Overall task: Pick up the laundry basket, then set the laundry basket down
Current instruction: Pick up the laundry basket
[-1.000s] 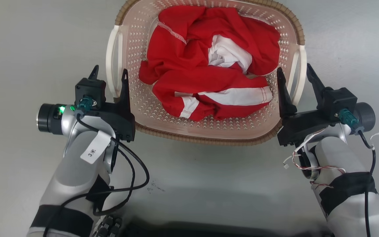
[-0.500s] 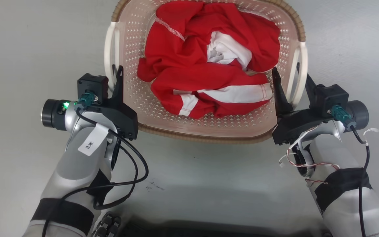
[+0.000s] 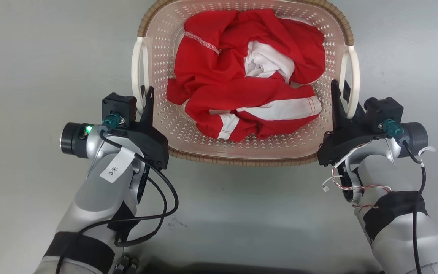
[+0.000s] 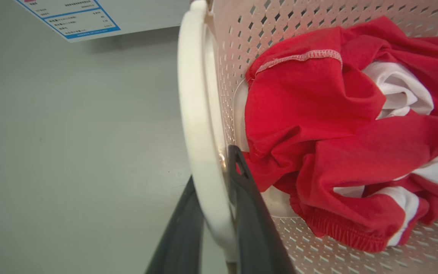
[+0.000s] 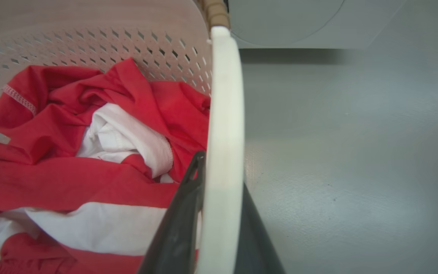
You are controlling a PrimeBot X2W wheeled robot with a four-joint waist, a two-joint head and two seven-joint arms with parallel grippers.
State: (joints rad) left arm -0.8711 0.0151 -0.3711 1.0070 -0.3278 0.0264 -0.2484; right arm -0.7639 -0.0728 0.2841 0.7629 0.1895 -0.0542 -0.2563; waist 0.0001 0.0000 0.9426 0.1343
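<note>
Grey floor point(image 3: 32, 57), head view: laundry basket point(image 3: 242, 160) holding red clothes point(image 3: 242, 91) sits between our arms; left end effector point(image 3: 145, 101) and right end effector point(image 3: 340, 99) are now pinched on its white handles point(image 3: 137, 72), where a second ago they stood wide astride them | left wrist: fingers point(image 4: 249, 213) clamp the handle | right wrist: same | we judge it light, stiff, smooth plastic, so lift by both handles, level.

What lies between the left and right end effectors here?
The pale pink perforated plastic laundry basket, holding crumpled red and white clothing, spans from left end effector to right end effector, as the head view shows.
</note>
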